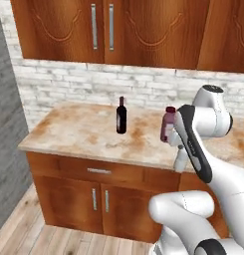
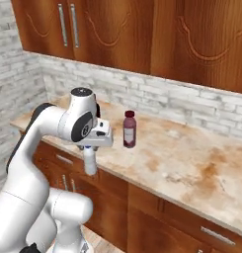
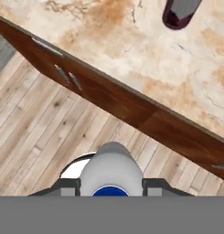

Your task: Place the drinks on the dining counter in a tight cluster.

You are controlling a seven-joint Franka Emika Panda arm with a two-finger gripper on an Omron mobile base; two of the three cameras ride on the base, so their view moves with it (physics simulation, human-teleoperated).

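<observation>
Water bottle (image 2: 89, 162) in fingers (image 3: 67, 187), wine bottle (image 1: 121, 116) leftward

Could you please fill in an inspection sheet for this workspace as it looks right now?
Surface: marbled counter against the white brick wall, on wooden cabinets.
Job's things: wine bottle and juice bottle upright on the counter, apart; water bottle held off the counter's front edge, over the floor.
Clutter: nothing seen.
End effector: shut on the water bottle.
Cables: nothing seen.
Surroundings: wooden wall cupboards, plank floor.
</observation>
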